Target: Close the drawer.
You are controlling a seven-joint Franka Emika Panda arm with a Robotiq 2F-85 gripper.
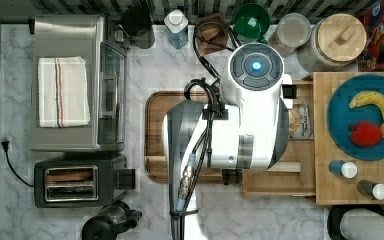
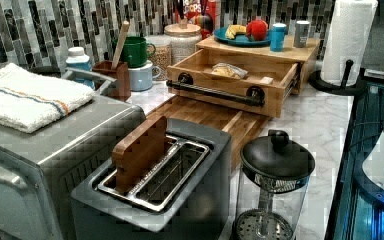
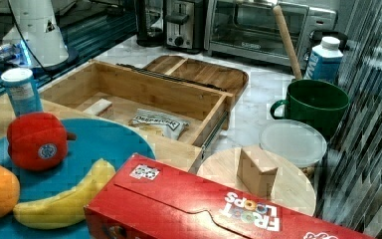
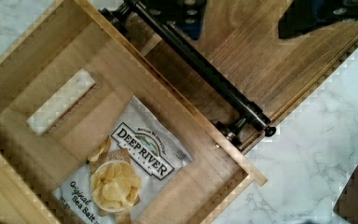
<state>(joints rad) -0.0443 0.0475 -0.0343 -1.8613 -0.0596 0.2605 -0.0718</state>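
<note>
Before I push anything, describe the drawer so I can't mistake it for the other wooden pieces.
Find the light-wood block carrying the blue fruit plate. The drawer sticks out of its side, open, holding a chip bag. Unlike the darker tray beside it, it has a long black bar handle.

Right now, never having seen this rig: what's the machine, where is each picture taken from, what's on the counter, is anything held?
The white machine is a robot arm, seen from overhead in the top view. The left and right views are side cameras off the arm; the wrist view looks down from the arm's own wrist.

On the marble counter, a light-wood drawer with a black bar handle stands pulled open. Inside lie a chip bag and a small white block. In front of it lies a darker wooden tray. Around it are a toaster, a toaster oven and a blue fruit plate.

Nothing visible is held.
</note>
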